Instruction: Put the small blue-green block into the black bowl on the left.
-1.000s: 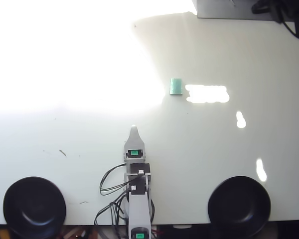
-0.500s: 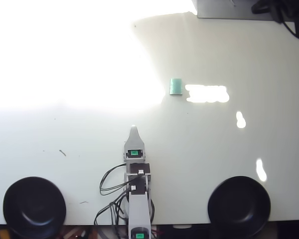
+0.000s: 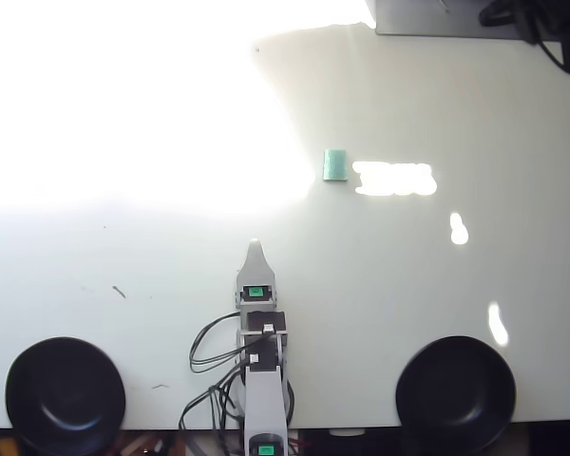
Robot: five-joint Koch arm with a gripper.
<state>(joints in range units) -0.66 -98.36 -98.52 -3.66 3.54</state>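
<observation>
Overhead view shows the small blue-green block [image 3: 335,164], flat, matte teal, slightly rectangular, lying on the white desk [image 3: 380,275] beside a sunlit patch. It lies well apart from the end effector [image 3: 255,246], whose single visible tip hides its state.

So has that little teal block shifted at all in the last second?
No. The small blue-green block lies just left of the bright sun patch on the table, exactly as before, untouched.
</observation>
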